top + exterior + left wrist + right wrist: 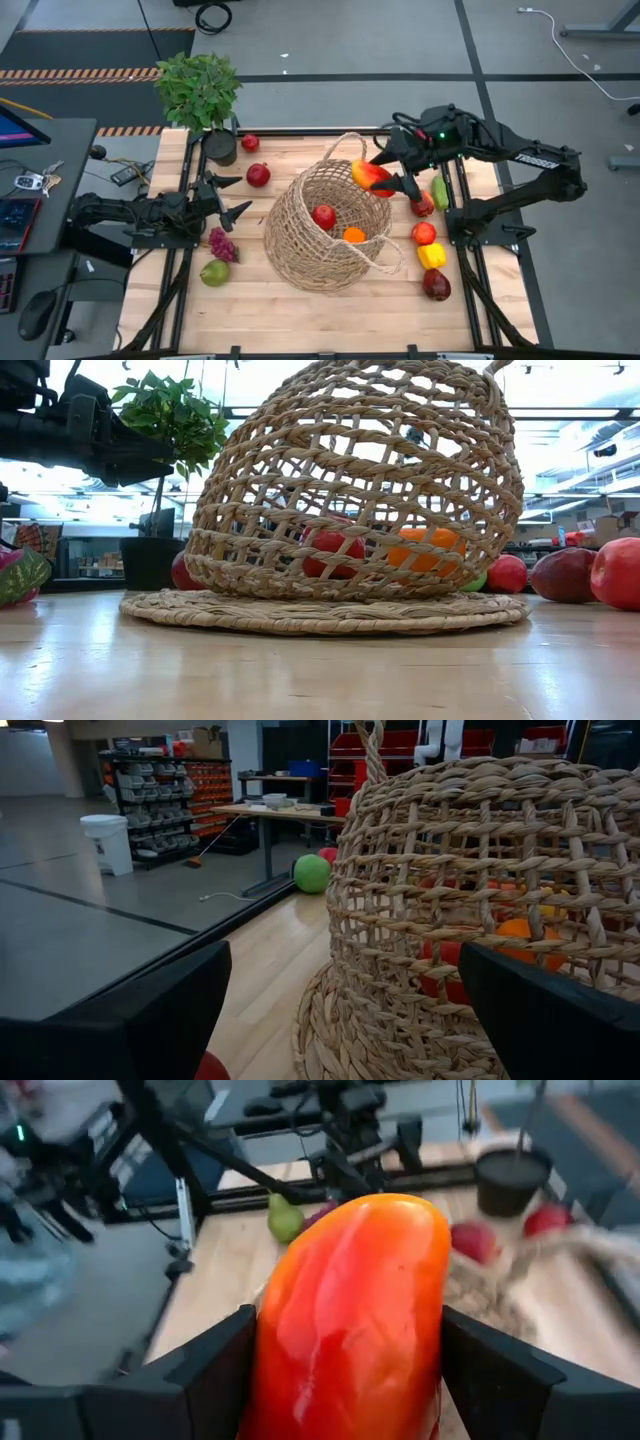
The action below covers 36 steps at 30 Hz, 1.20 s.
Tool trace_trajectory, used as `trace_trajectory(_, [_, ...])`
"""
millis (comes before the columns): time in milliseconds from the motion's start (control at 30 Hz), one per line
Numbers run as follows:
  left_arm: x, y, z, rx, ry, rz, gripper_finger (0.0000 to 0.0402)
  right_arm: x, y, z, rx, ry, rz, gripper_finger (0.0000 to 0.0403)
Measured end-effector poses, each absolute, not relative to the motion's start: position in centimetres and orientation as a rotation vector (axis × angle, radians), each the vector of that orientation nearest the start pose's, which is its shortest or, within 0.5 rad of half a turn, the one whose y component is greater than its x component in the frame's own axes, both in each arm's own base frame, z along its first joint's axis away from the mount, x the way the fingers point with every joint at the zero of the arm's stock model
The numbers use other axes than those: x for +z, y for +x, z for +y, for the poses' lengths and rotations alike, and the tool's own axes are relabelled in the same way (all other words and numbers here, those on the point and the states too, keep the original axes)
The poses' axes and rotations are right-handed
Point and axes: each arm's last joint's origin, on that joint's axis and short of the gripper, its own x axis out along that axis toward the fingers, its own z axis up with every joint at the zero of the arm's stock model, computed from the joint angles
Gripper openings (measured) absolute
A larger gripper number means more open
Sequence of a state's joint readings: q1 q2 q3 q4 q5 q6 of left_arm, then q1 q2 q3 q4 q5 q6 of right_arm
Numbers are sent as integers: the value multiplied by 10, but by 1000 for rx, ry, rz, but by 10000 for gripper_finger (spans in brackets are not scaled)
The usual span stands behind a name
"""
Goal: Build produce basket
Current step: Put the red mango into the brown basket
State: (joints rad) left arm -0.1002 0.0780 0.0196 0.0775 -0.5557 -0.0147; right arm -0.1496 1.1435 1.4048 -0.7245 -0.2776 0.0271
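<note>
The tan wicker basket [325,225] sits mid-table with a red fruit [324,215] and an orange one [354,235] inside. Over its far right rim my right gripper [388,172] is shut on a long red-orange fruit [368,177], which fills the right wrist view [350,1310]. My left gripper [228,195] waits level and open at the basket's left, facing the weave [480,870], touching nothing. Loose produce rests on the table on both sides of the basket. My right gripper pinches the red-orange fruit by its two long sides [275,1350] between its two fingers [215,1375]. The fingers come from the table's right, slanting down, and lie along the fruit. Its rounded end sticks out past the fingertips. The fruit hangs clear above the basket's rim.
Left of the basket lie two red fruits [258,175], purple grapes [222,243] and a green pear [214,272]. Right of it are a green vegetable [440,190], a red apple [424,233], a yellow pepper [431,255] and a dark red fruit [436,285]. A potted plant [200,90] stands far left.
</note>
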Motion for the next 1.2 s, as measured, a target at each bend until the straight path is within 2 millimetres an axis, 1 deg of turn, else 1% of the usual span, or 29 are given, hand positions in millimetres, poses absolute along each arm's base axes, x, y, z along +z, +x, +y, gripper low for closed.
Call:
trace_trajectory(100, [171, 98, 5, 455, -21, -21, 398, 423, 219, -19, 153, -82, 435, 291])
trace_trajectory(233, [171, 98, 5, 456, -21, -22, 398, 418, 225, -18, 202, -377, 436, 291])
trace_trajectory(467, [171, 98, 5, 455, -21, -22, 398, 404, 246, -18, 289, -652, 471, 296])
trace_trajectory(600, [171, 98, 5, 455, -21, -21, 398, 393, 260, -18, 276, -798, 527, 297])
trace_trajectory(767, [171, 98, 5, 455, -21, -22, 398, 382, 281, -17, 254, -822, 550, 297])
trace_trajectory(900, [171, 98, 5, 455, -21, -22, 398, 371, 295, -4, 283, -843, 564, 297])
trace_trajectory(1000, [171, 98, 5, 455, -21, -21, 398, 365, 302, 9, 261, -897, 600, 298])
trace_trajectory(1133, [171, 98, 5, 456, -21, -22, 398, 360, 304, 25, 169, -980, 667, 298])
trace_trajectory(1200, [171, 98, 5, 455, -21, -22, 398, 361, 305, 32, 120, -1012, 675, 298])
